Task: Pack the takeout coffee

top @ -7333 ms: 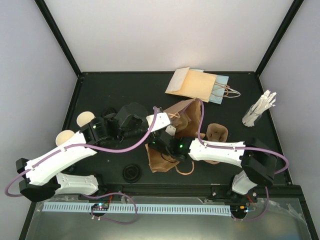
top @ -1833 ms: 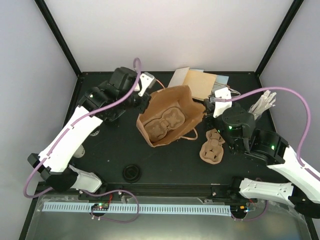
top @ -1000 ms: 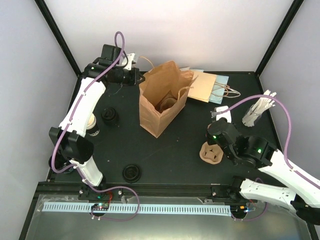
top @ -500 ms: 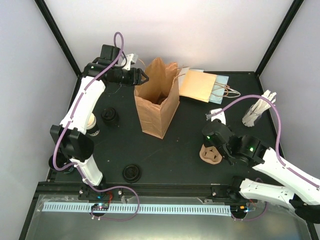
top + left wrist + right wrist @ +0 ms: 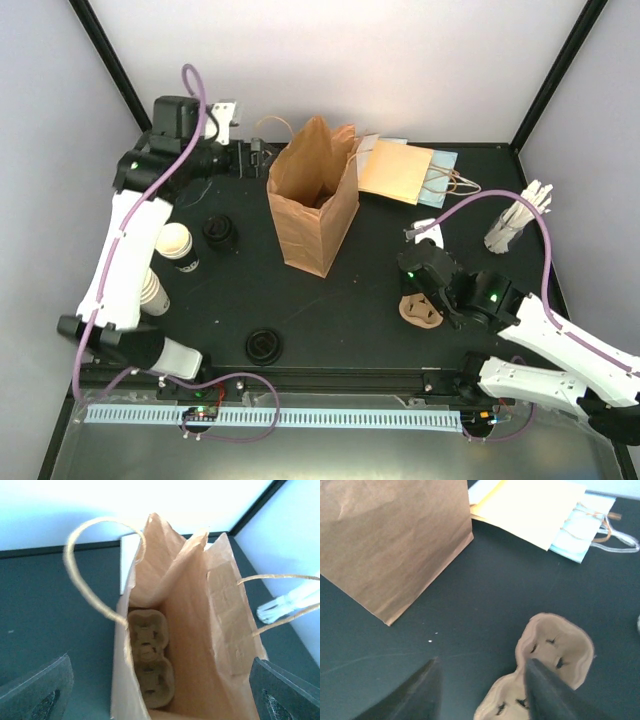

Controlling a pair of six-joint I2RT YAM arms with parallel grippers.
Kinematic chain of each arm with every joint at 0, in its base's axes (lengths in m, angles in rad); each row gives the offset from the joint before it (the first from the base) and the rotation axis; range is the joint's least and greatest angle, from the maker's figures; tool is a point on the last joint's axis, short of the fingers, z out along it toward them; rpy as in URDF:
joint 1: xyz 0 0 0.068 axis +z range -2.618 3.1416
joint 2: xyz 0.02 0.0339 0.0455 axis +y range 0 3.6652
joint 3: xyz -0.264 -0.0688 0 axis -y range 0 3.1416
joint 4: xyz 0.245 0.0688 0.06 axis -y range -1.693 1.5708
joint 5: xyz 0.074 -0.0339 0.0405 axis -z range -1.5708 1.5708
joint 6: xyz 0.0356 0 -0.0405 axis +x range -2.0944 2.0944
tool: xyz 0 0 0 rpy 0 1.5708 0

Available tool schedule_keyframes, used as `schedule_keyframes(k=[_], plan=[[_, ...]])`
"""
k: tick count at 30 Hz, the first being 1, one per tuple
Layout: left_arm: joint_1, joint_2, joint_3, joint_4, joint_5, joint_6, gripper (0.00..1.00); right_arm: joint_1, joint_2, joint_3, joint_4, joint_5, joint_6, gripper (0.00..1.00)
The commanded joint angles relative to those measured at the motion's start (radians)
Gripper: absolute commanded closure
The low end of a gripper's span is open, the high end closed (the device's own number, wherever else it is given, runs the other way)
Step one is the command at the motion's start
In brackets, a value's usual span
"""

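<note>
Our left jaws stand wide before the one upright brown bag [image 5: 312, 205], our right jaws half open over one pulp carrier [image 5: 555, 665]; a second carrier [image 5: 150, 670] lies inside the bag. We count two paper cups [image 5: 175, 243] [image 5: 152, 291] on the surface [image 5: 360, 300] at frame left.

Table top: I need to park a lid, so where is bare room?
Bare table lies between the standing paper bag and the cup carrier, running forward to the near lid. Crowded: the left edge with the cups and the back right with flat bags.
</note>
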Motion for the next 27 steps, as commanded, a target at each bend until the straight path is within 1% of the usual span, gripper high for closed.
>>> schedule_keyframes(k=[1,3,4,5,8,15,19,23,27], plan=[[0.009,-0.166,-0.067,-0.025,-0.155,0.028,0.01,-0.005,-0.016,-0.037,0.058,-0.03,0.006,0.35],[0.009,-0.247,-0.106,-0.026,-0.186,0.032,0.01,-0.004,-0.02,-0.047,0.078,-0.045,0.002,0.11],[0.01,-0.286,-0.128,-0.027,-0.205,0.031,0.01,-0.004,-0.023,-0.052,0.083,-0.046,0.002,0.04],[0.011,-0.324,-0.151,-0.032,-0.229,0.028,0.01,-0.004,-0.026,-0.058,0.091,-0.045,0.006,0.0],[0.012,-0.431,-0.228,-0.058,-0.283,0.008,0.01,-0.004,-0.028,-0.077,0.105,-0.035,0.035,0.0],[0.012,-0.692,-0.538,-0.101,-0.3,-0.057,0.01,-0.005,-0.005,-0.058,0.057,0.001,0.175,0.0],[0.012,-0.811,-0.668,-0.154,-0.327,-0.111,0.01,-0.005,0.0,-0.064,0.055,0.019,0.215,0.0],[0.012,-0.863,-0.734,-0.231,-0.373,-0.134,0.01,-0.005,-0.011,-0.081,0.084,0.003,0.21,0.0],[0.012,-0.856,-0.768,-0.262,-0.408,-0.162,0.01,-0.004,-0.033,-0.128,0.136,-0.017,0.18,0.0]])
